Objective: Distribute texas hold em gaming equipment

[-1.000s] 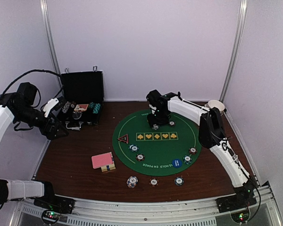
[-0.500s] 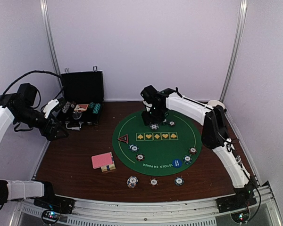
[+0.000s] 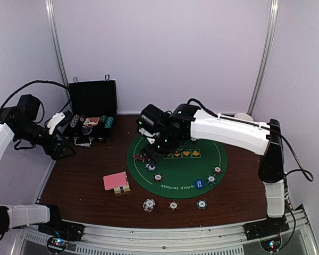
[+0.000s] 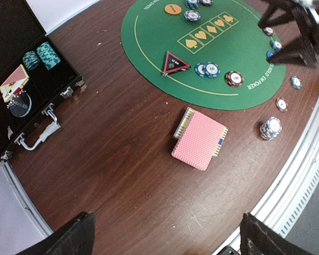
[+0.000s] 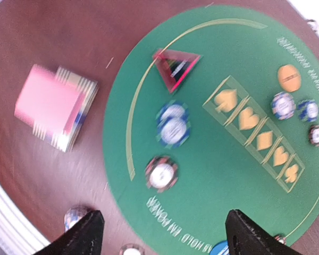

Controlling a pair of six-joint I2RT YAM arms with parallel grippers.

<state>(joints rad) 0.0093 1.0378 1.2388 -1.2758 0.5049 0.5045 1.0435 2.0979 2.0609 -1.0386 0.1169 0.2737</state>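
A green round mat [image 3: 202, 159] holds a red-black triangle marker [image 5: 176, 66], blue chips [image 5: 173, 125], a red-black chip [image 5: 161, 173], an orange disc [image 5: 290, 78] and a blue disc [image 3: 199, 184]. More chips [image 3: 149, 204] lie on the wood in front of the mat. A pink-backed deck [image 3: 116, 181] lies left of the mat and shows in the left wrist view [image 4: 199, 139]. My right gripper [image 3: 150, 150] is open and empty, high over the mat's left part [image 5: 167, 239]. My left gripper [image 3: 63, 149] is open and empty, above the bare wood at the far left [image 4: 167, 239].
An open black case [image 3: 93, 111] with chips and cards stands at the back left, beside my left arm. A white bowl [image 3: 243, 118] sits at the back right. A metal rail [image 3: 165, 236] runs along the near edge.
My right arm has swung from the far side of the mat to the left and nearer, over the triangle marker and the blue chips. The left arm has barely moved.
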